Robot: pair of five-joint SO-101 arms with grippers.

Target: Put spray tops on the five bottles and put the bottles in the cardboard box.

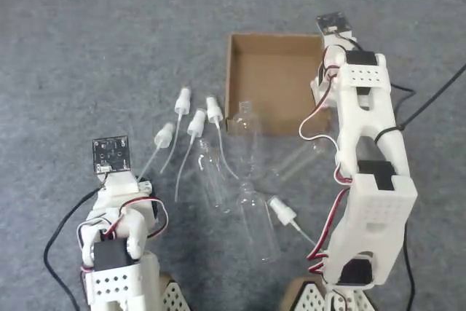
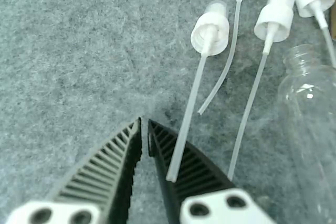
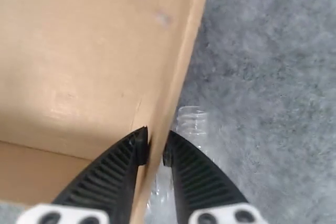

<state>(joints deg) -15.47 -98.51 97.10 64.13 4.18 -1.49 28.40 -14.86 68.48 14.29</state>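
Cardboard box (image 1: 230, 81): open-topped, smooth brown walls. Clear cylindrical plastic bottles (image 1: 258, 225) uncapped, lying on fuzzy grey carpet (image 1: 87, 63) just outside box's near wall. White spray tops (image 1: 195, 123), thin tubes, beside box corner. Right gripper (image 3: 155, 142) clenched astride box wall. Left gripper (image 2: 144, 124) closed, empty, well apart from box.

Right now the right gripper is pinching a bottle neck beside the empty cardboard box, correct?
No: the right gripper pinches the wall of the empty cardboard box instead; the bottle lies outside it. The right wrist view shows this.
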